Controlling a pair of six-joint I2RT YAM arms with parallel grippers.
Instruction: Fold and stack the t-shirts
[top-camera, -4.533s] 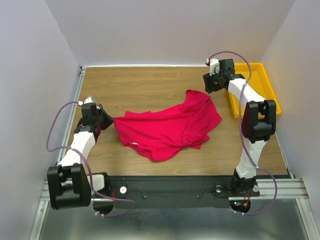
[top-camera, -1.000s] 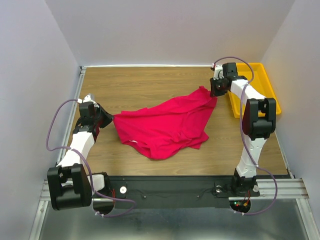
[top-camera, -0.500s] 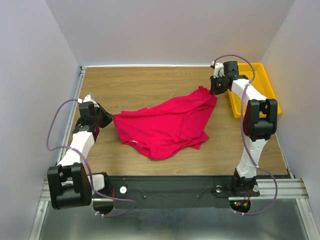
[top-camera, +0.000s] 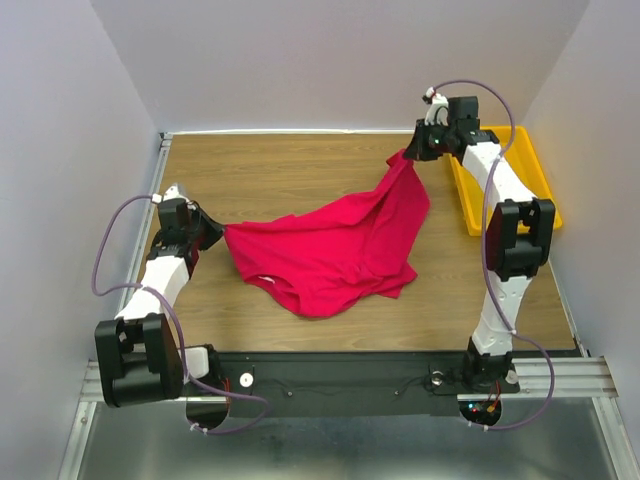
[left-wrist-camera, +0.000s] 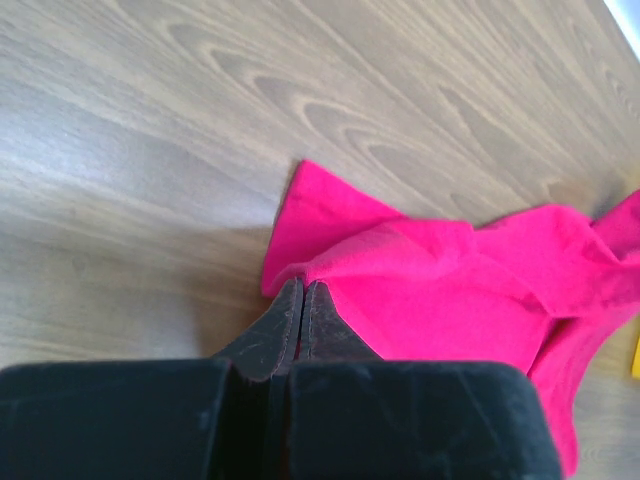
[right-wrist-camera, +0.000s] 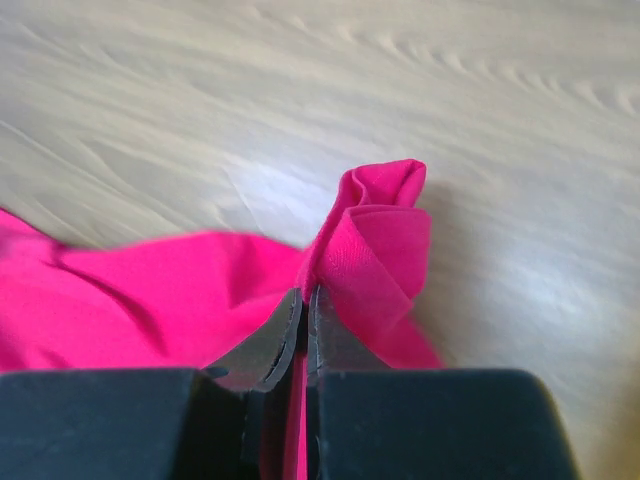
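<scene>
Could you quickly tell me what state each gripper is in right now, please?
Left gripper: closed on an edge of the t-shirt.
Right gripper: closed on a bunched corner of the t-shirt.

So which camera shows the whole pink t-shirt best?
The top external view: the whole t-shirt lies crumpled on the table, held by the left end effector and right end effector. Each wrist view shows only a pinched corner.

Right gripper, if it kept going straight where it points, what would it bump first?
The right gripper is pinching the t-shirt, so that bunched cloth comes first; beyond it, probably bare wooden table.
</scene>
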